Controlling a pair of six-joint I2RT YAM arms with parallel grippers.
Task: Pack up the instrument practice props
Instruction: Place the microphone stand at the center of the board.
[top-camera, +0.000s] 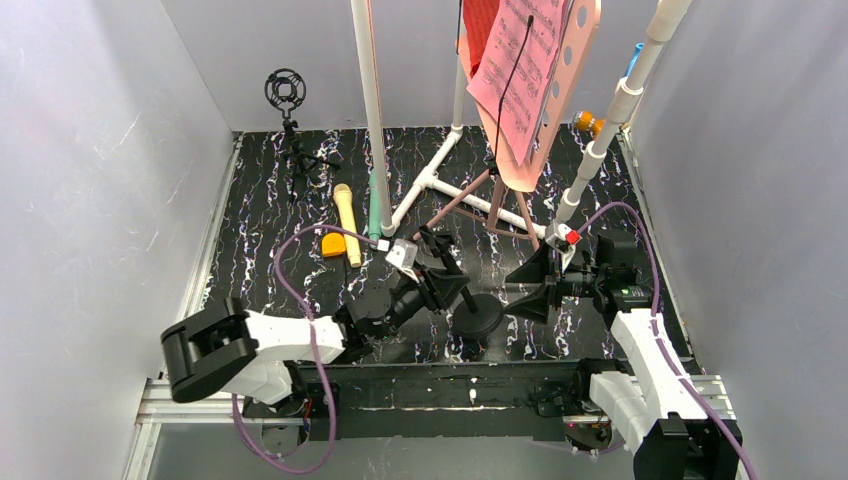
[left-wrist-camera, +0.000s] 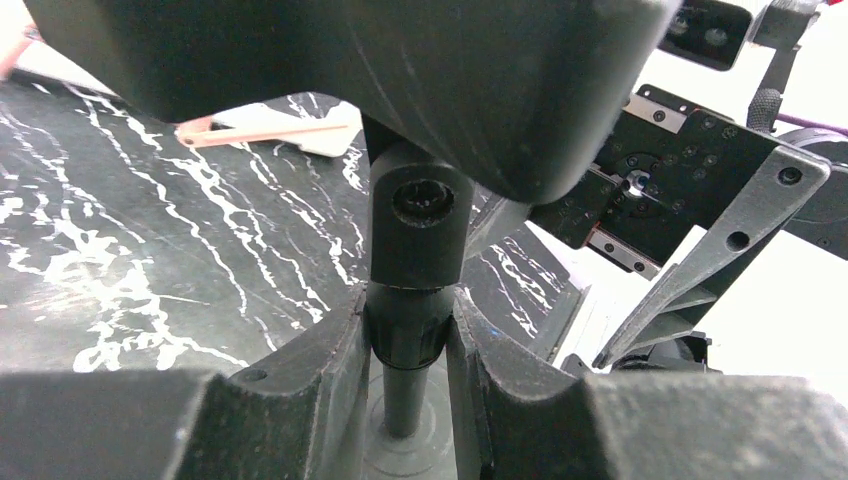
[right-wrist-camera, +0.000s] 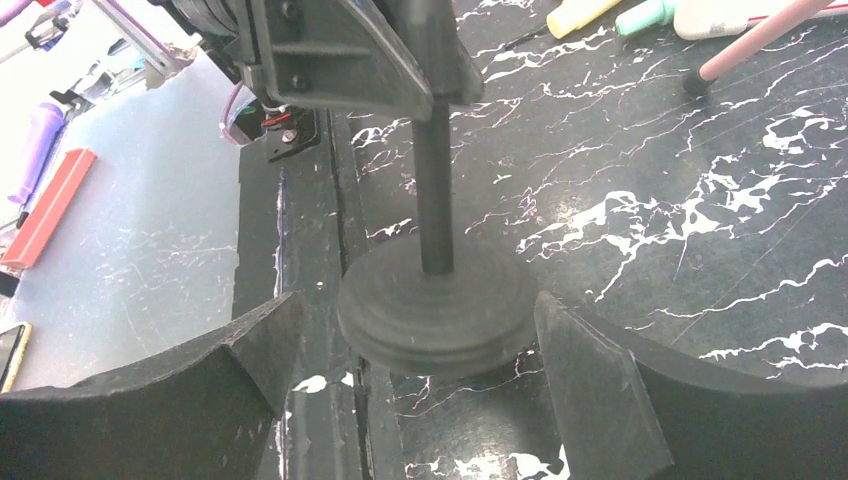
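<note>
My left gripper is shut on the thin upright pole of a small black stand, just above its round base. Facing that base from the right, my right gripper is open and not touching it. At the back, the pink hole-punched music stand carries pink sheet music and a red folder. A yellow microphone and a mint-green microphone lie on the mat at left.
A white pipe frame rises at the back and spreads across the black marbled mat. A black shock mount on a small tripod stands at back left. Grey walls close in both sides. The pink tripod legs spread behind my grippers.
</note>
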